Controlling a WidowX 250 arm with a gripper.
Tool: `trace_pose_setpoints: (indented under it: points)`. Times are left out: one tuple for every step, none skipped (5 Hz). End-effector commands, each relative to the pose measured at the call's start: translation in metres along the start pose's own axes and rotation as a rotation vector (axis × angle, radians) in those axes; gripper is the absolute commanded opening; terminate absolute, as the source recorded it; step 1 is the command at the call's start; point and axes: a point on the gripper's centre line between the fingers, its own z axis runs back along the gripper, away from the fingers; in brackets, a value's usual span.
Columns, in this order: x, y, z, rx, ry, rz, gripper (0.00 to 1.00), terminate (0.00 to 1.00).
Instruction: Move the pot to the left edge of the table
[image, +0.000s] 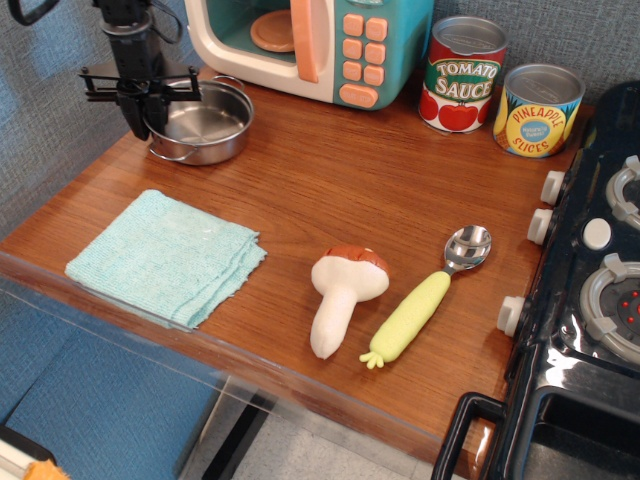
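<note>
Pot (205, 125) standing on desk (330, 190) at far left, close to left edge, just in front of toy microwave (315, 45). Tool (140, 112) set over pot's left rim, fingers pointing down; clenched or released, cannot tell, grip on rim not confirmed. Folded light-blue cloth (165, 257) lying near left, apart from pot. Toy mushroom (343, 295) and spoon with yellow-green handle (425, 295) side by side near centre front. Tomato sauce can (462, 75) and pineapple slices can (538, 110) upright at far right. Black toy stove (590, 300) along right side.
</note>
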Motion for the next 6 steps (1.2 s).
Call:
trace_pose_setpoints:
  points:
    - [0.011,0.004,0.072,0.026,-0.123,-0.082,1.00,0.00]
    - [0.014,0.001,0.106,-0.007,-0.142,-0.210,1.00,0.00]
    - [0.013,-0.002,0.124,-0.081,-0.142,-0.339,1.00,0.00]
    - [0.001,-0.012,0.132,-0.058,-0.186,-0.431,1.00,0.00]
    - [0.001,-0.012,0.132,-0.058,-0.186,-0.431,1.00,0.00]
    - [0.001,-0.012,0.132,-0.058,-0.186,-0.431,1.00,0.00]
